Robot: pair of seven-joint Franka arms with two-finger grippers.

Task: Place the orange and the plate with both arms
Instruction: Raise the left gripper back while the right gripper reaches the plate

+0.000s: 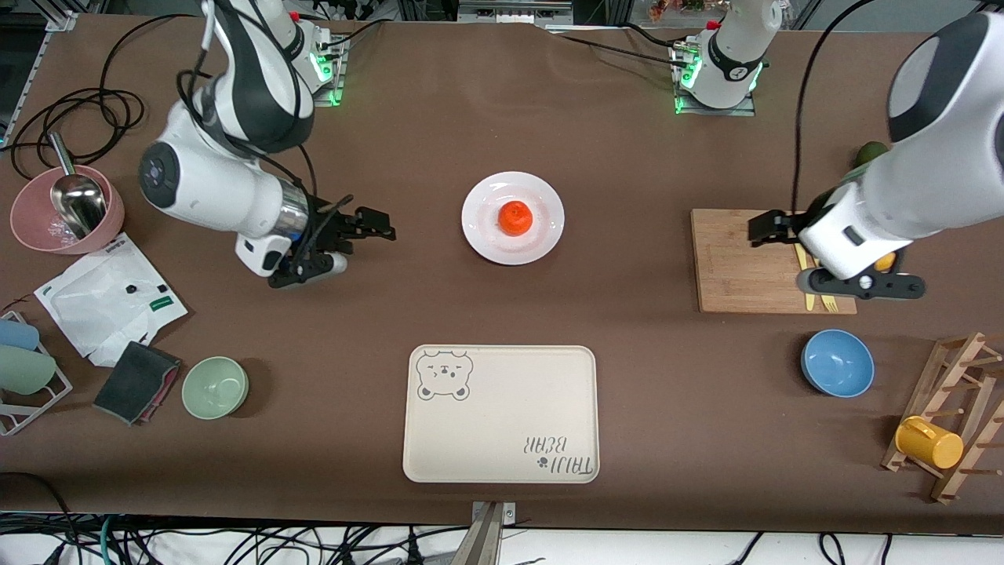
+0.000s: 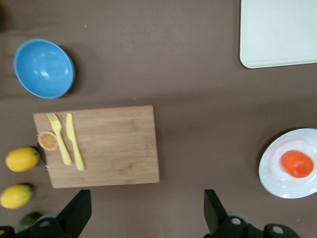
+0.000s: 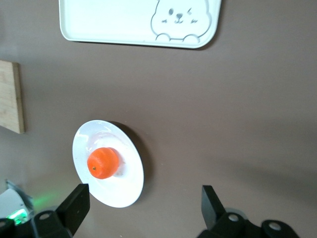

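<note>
Brown cloth covers the bench (image 1: pixel 439 314), and near its middle the plate (image 1: pixel 512 217) sits with the orange (image 1: pixel 516 217) resting in its centre. Closer to the front edge lies a cream bear-printed tray (image 1: pixel 500 413), apart from the plate. Toward the right arm's end, the right hand (image 1: pixel 362 235) hangs over bare cloth, fingers spread and empty. The left hand (image 1: pixel 773 227) hangs over a wooden cutting board (image 1: pixel 737 271), fingers likewise apart, holding nothing.
</note>
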